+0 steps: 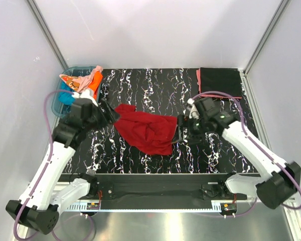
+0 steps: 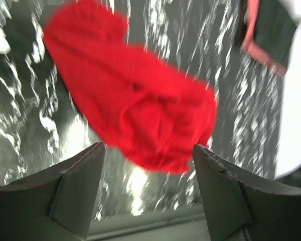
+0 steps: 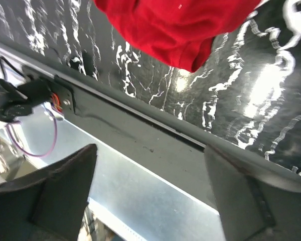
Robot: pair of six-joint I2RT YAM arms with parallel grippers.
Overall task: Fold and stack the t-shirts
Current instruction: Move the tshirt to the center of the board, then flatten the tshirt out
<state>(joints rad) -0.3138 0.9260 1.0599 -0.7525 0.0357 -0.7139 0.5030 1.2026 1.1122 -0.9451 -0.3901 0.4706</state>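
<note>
- The left end effector (image 1: pixel 110 113) is wide open. Its jaws stand far apart and hold nothing.
- The right end effector (image 1: pixel 183 125) is wide open too, with nothing between its jaws.
- The dark red t-shirt (image 1: pixel 148 128) lies on the table (image 1: pixel 140 83) between the two end effectors. It is crumpled, not folded.
- One end of the red shirt is just beside the left end effector. The other end is just beside the right one. I cannot tell if either one touches the cloth.
- In the left wrist view the red shirt lies just ahead of the open jaws.
- In the right wrist view only a corner of the red shirt shows, up ahead of the jaws. The near edge of the table is below them.
- The black t-shirt (image 1: pixel 220 82) lies folded flat, beyond the right end effector and well apart from it. The salmon pink t-shirt (image 1: pixel 197 80) peeks out from under its side.
- The blue tub (image 1: pixel 80 67) sits near the left end effector, beyond it and to its left.
- The orange t-shirt (image 1: pixel 95 84), the pale peach t-shirt (image 1: pixel 85 79) and the teal t-shirt (image 1: pixel 65 95) are bunched up in the tub.
</note>
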